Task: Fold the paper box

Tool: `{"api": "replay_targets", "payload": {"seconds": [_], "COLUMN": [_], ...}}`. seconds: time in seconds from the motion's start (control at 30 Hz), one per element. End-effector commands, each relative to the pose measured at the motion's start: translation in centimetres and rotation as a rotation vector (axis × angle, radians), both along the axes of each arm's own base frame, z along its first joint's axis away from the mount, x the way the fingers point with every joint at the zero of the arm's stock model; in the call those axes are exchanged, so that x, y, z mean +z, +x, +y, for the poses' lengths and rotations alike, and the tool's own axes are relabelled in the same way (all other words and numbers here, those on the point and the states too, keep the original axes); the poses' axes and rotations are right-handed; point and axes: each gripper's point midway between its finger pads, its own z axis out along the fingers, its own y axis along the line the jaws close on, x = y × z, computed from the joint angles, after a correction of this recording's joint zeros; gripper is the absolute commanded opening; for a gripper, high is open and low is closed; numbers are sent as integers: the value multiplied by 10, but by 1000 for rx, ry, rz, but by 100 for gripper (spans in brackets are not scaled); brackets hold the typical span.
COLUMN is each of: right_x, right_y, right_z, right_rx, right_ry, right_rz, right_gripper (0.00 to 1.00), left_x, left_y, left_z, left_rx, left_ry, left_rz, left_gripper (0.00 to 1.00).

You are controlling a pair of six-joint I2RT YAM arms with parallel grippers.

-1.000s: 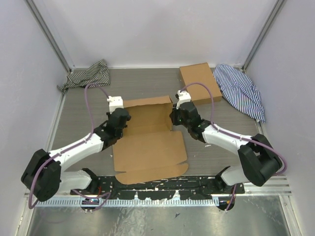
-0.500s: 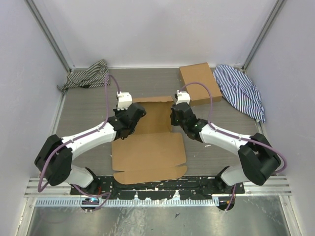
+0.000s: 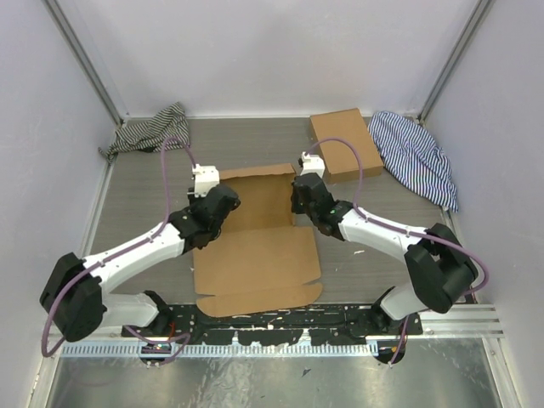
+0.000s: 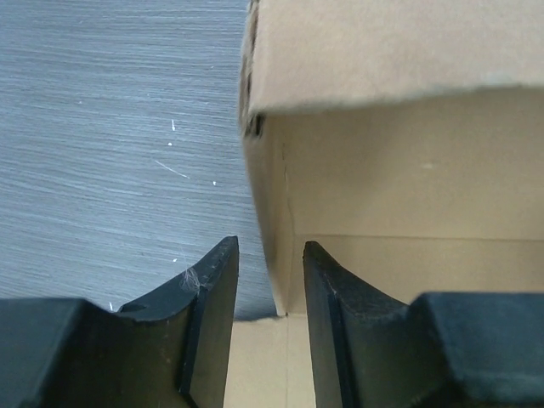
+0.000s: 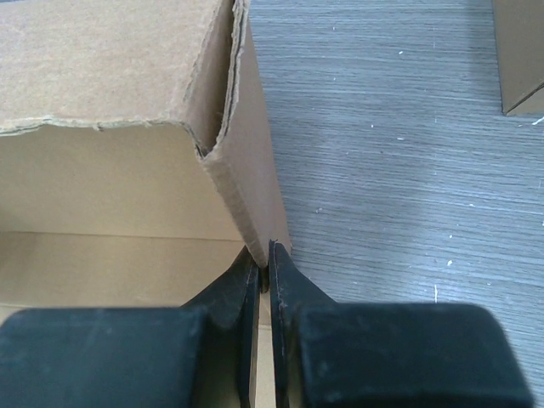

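The paper box [image 3: 255, 263] lies mid-table, brown cardboard with its near panel flat and its far part raised into walls. My left gripper [image 3: 229, 202] is at the box's left wall. In the left wrist view the left gripper [image 4: 270, 245] is open, its fingers [image 4: 212, 289] astride the upright left wall [image 4: 270, 204] without squeezing it. My right gripper [image 3: 297, 202] is at the right wall. The right wrist view shows the right gripper [image 5: 263, 251] shut on the near edge of that upright wall [image 5: 251, 161], and the back wall [image 5: 102, 178] stands beyond.
A smaller brown cardboard box [image 3: 344, 144] sits at the back right; its corner [image 5: 518, 51] shows in the right wrist view. A dark striped cloth [image 3: 151, 129] lies at the back left and a blue striped cloth [image 3: 416, 157] at the far right.
My left gripper swung in towards the box's left wall and its jaws have opened there. The right gripper has stayed shut on the right wall and shifted slightly left.
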Motion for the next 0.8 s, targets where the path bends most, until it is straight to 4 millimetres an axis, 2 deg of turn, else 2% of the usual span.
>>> {"api": "replay_targets", "payload": {"seconds": [0.0, 0.2, 0.5, 0.77], "right_x": [19, 17, 22, 13], "right_y": [14, 15, 14, 9], "right_z": [5, 6, 13, 14], "right_rx": [-54, -60, -42, -26], "right_ry": [42, 28, 31, 21], "right_rz": [-41, -19, 21, 56], "right_gripper": [1, 1, 1, 1], "left_x": [7, 17, 61, 71], "left_y": [-12, -30, -46, -54], "left_z": [4, 15, 18, 16], "left_rx": [-14, -24, -76, -138], "left_ry": [-38, -92, -237, -236], "left_rz": [2, -4, -96, -74], "left_gripper": [44, 44, 46, 47]}}
